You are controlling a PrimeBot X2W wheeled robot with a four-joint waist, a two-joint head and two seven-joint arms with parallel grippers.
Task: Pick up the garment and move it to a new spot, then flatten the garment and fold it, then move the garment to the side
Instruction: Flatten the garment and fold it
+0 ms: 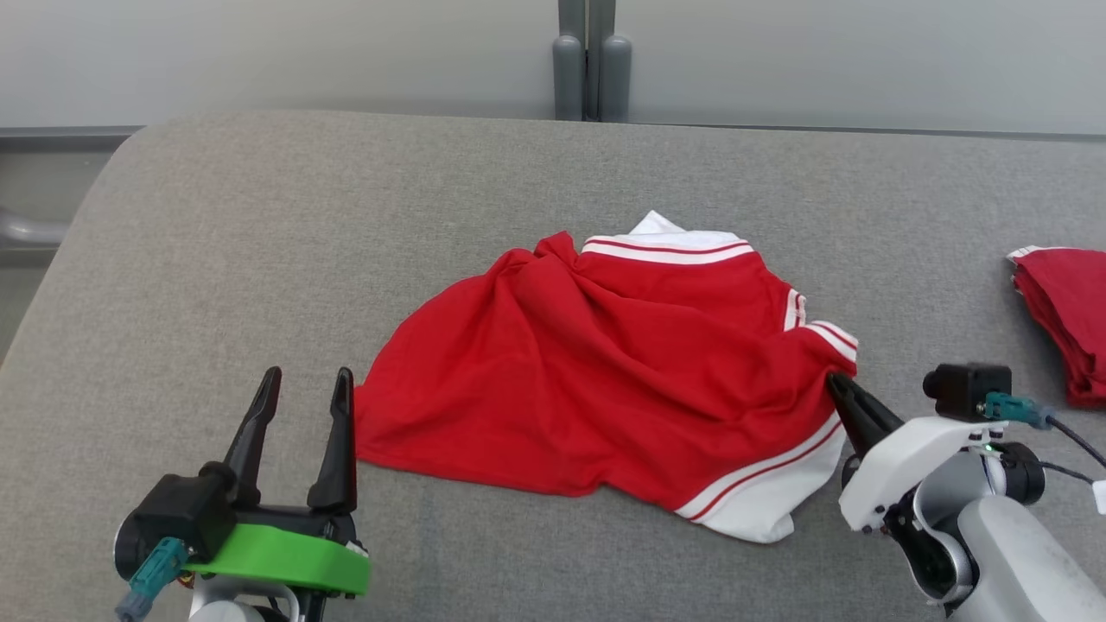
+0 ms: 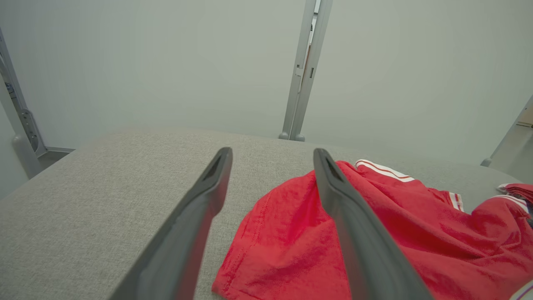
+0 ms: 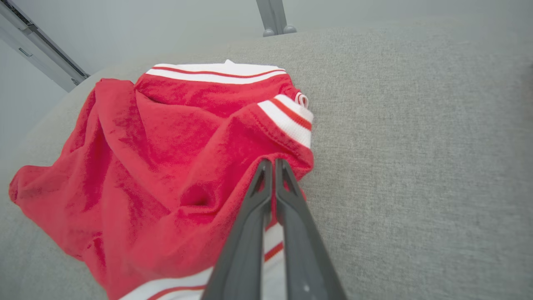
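The garment (image 1: 605, 371) is a red jersey with white, red-striped trim. It lies crumpled near the middle of the grey padded surface (image 1: 259, 259), with one white hem band at the near right and another band at the far edge.

Handling (judged): the fabric is light, soft and limp. It will drape and bunch when lifted and carries no shape of its own. A pinch on a single layer may slip, so take hold at a seamed edge or trim band, where the cloth is thicker. Two well-separated holds will spread it better than one.

The right gripper (image 1: 836, 380) is at the garment's right edge, beside the striped sleeve band. Its fingers are pressed together, and the right wrist view shows a fold of red cloth pinched at the tips.

The left gripper (image 1: 309, 373) stands with its fingers spread wide, holding nothing, just beside the garment's near left corner and apart from it.

A second stack of red cloth (image 1: 1067, 320) lies at the surface's right edge, well apart
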